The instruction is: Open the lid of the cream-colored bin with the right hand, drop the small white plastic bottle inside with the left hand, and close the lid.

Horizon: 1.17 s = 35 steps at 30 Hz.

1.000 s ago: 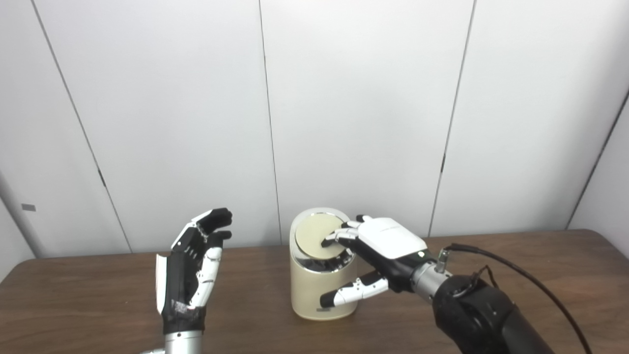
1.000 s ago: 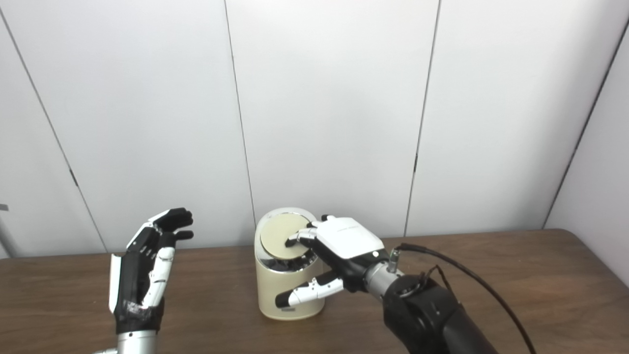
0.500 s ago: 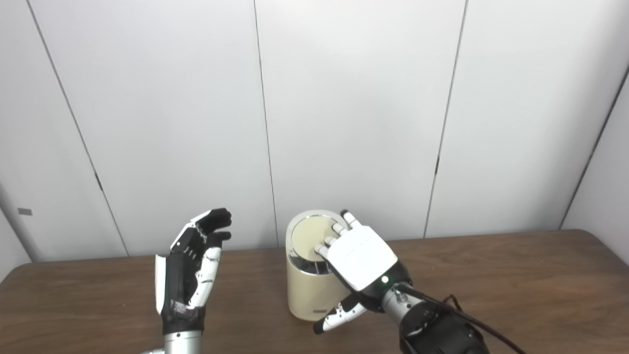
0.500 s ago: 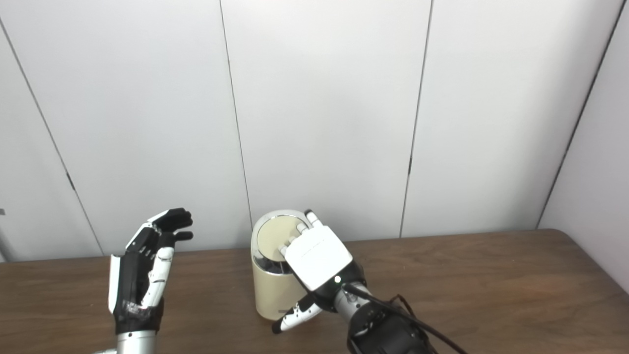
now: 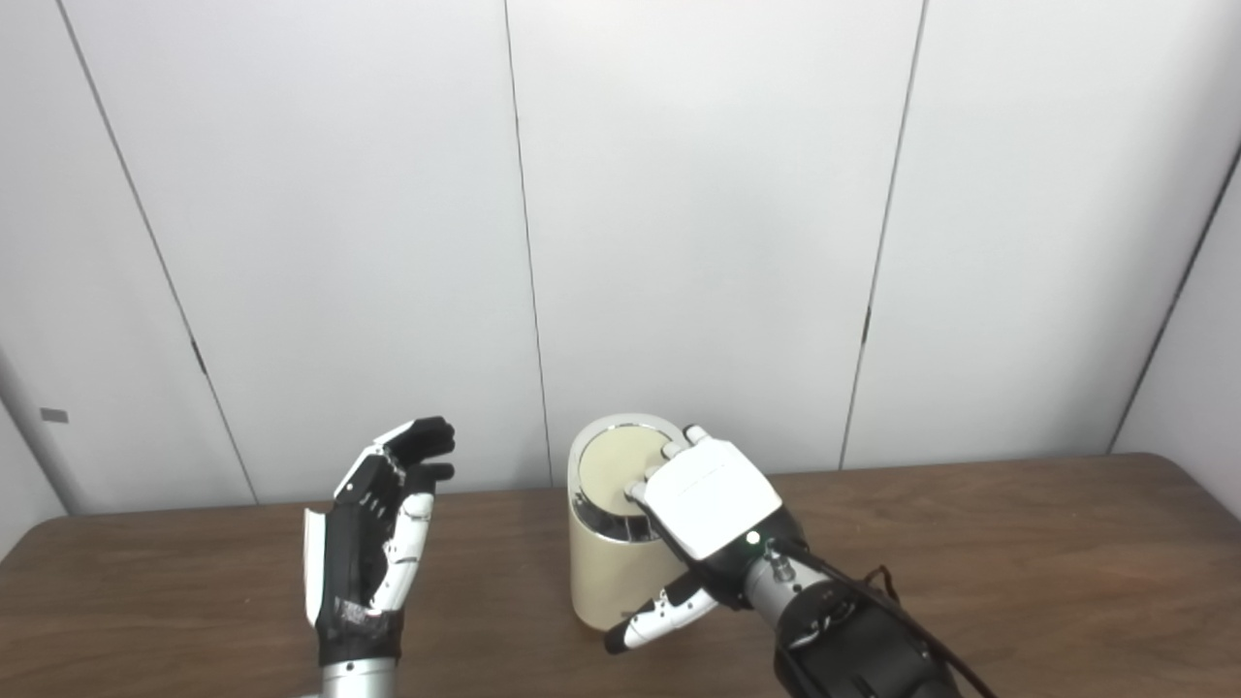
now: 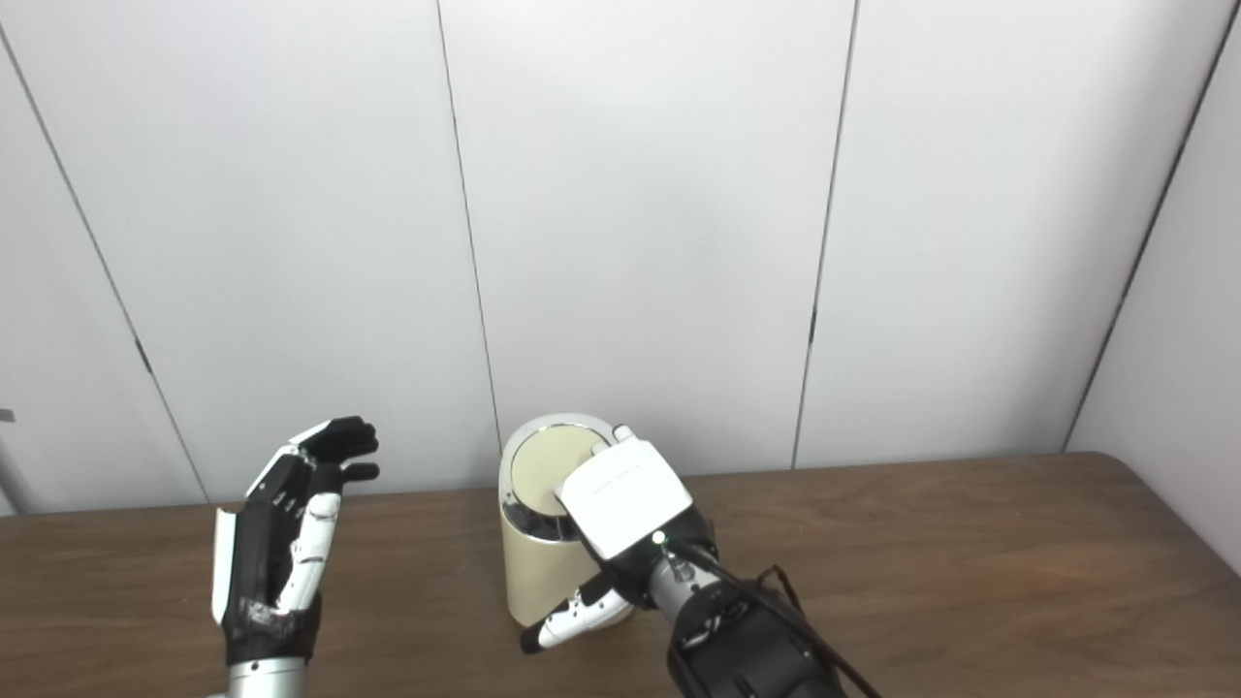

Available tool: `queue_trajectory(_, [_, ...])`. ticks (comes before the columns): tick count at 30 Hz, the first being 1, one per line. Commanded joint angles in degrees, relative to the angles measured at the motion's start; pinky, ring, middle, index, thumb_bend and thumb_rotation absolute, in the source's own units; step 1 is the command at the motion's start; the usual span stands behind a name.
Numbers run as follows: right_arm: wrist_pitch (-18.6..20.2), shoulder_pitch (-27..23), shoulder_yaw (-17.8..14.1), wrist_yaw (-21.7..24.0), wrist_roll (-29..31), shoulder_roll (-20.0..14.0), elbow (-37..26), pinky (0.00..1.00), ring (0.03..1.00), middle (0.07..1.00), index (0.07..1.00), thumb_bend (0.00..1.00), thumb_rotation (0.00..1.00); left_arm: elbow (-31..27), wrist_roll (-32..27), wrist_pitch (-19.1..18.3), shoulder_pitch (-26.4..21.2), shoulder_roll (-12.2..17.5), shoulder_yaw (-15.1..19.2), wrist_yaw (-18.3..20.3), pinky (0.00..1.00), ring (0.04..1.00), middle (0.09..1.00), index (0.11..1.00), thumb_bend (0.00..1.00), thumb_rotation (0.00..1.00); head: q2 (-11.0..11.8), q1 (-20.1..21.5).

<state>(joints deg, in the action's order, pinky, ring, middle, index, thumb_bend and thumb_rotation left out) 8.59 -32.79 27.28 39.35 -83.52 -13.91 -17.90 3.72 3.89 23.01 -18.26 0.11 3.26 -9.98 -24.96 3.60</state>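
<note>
Cream plastic is what I am working over: the bin stands upright on the brown table, toward the far edge, close to the white wall panels. Its round lid lies tilted in the chrome ring, facing up and toward me, and looks down or nearly down.

My right hand sits palm-down over the near right part of the lid, fingers curled forward onto the disc and close together, thumb reaching down and left across the bin's lower front. It clamps nothing; I read it as pressing on the lid. The lid lies just to the left of and beyond those fingers, directly under their tips, so this hand is far the nearer one for whatever the lid needs.

My left hand stands upright well to the left of the bin, palm turned toward it, fingers spread a little and holding nothing.

I cannot find the small white bottle anywhere on the table or in either hand. My guess is that it is already inside and I am finishing the close, though I cannot confirm that.

Nothing stands between either hand and the bin. The cable trailing off my right wrist is the only thing that might snag.
</note>
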Motion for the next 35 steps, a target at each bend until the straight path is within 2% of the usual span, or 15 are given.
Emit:
queue_trajectory(1, [-1.54, 4.02, -2.72, -4.03, 8.61, 0.71, 1.53, 0.87, 0.865, 0.82, 0.781, 0.84, 0.87, -1.16, 0.06, 1.54, -2.4, 0.1, 0.06, 0.36, 0.63, 0.716, 0.713, 0.701, 0.53, 0.67, 0.1, 0.07])
queue_trajectory(3, [-3.11, 6.07, -10.59, -13.39, 23.86, 4.39, 1.4, 0.88, 0.877, 0.863, 0.825, 0.75, 0.79, -1.02, 0.06, 1.76, -2.49, 0.04, 0.17, 0.23, 0.63, 0.716, 0.713, 0.701, 0.53, 0.67, 0.2, 0.0])
queue_trajectory(5, [-5.61, 7.58, -17.2, -20.14, 37.47, 8.11, 1.81, 0.93, 0.934, 0.934, 0.903, 0.72, 0.84, -0.89, -0.04, 1.88, -2.58, -0.03, 0.3, 0.09, 0.63, 0.714, 0.713, 0.699, 0.53, 0.67, 0.28, 0.04])
queue_trajectory(7, [-10.56, 8.28, -22.11, -25.48, 48.57, 10.64, 3.07, 0.92, 0.972, 0.982, 0.968, 0.72, 0.91, -0.62, -0.02, 2.25, -2.68, 0.08, 0.36, 0.08, 0.64, 0.714, 0.713, 0.7, 0.53, 0.66, 0.37, 0.28])
queue_trajectory(9, [-15.26, 8.46, -25.16, -29.23, 54.98, 11.78, 4.51, 0.93, 0.995, 0.997, 0.994, 0.71, 0.95, -0.47, -0.01, 2.4, -2.72, 0.16, 0.4, 0.09, 0.64, 0.716, 0.714, 0.702, 0.52, 0.67, 0.37, 0.28])
queue_trajectory(12, [-19.41, 8.28, -27.13, -31.97, 58.07, 11.93, 6.02, 0.98, 1.0, 1.0, 1.0, 0.7, 0.94, -0.29, 0.04, 2.42, -2.75, 0.26, 0.4, 0.12, 0.64, 0.72, 0.717, 0.703, 0.52, 0.67, 0.6, 0.34])
queue_trajectory(15, [-21.15, 8.1, -27.71, -32.84, 59.73, 11.46, 6.91, 0.99, 1.0, 1.0, 1.0, 0.72, 0.9, -0.15, 0.05, 2.53, -2.78, 0.31, 0.39, 0.17, 0.64, 0.718, 0.718, 0.705, 0.52, 0.67, 0.66, 0.36])
queue_trajectory(22, [-21.65, 8.37, -26.45, -35.69, 60.59, 9.76, 7.82, 0.94, 1.0, 1.0, 1.0, 0.72, 0.84, -0.14, 0.06, 2.63, -2.75, -0.02, 0.51, 0.05, 0.64, 0.718, 0.719, 0.706, 0.51, 0.67, 0.85, 0.12])
queue_trajectory(29, [-23.85, 9.32, -25.68, -38.07, 62.28, 9.34, 9.82, 0.96, 1.0, 1.0, 1.0, 0.74, 0.86, -0.81, 0.29, 2.67, -2.48, 0.1, 0.51, 0.19, 0.64, 0.72, 0.721, 0.708, 0.51, 0.68, 0.67, 0.01])
queue_trajectory(33, [-23.86, 10.58, -25.94, -39.57, 63.07, 9.64, 9.82, 0.93, 0.992, 1.0, 0.997, 0.78, 0.87, -1.4, -0.14, 2.35, -2.13, 0.28, 0.56, 0.46, 0.65, 0.721, 0.722, 0.709, 0.51, 0.67, 0.57, -0.21])
queue_trajectory(35, [-23.96, 11.38, -26.37, -40.79, 62.69, 9.8, 9.73, 0.87, 0.966, 1.0, 0.98, 0.8, 0.89, -1.75, -0.16, 2.18, -1.93, 0.38, 0.57, 0.57, 0.65, 0.722, 0.724, 0.711, 0.51, 0.67, 0.6, -0.29])
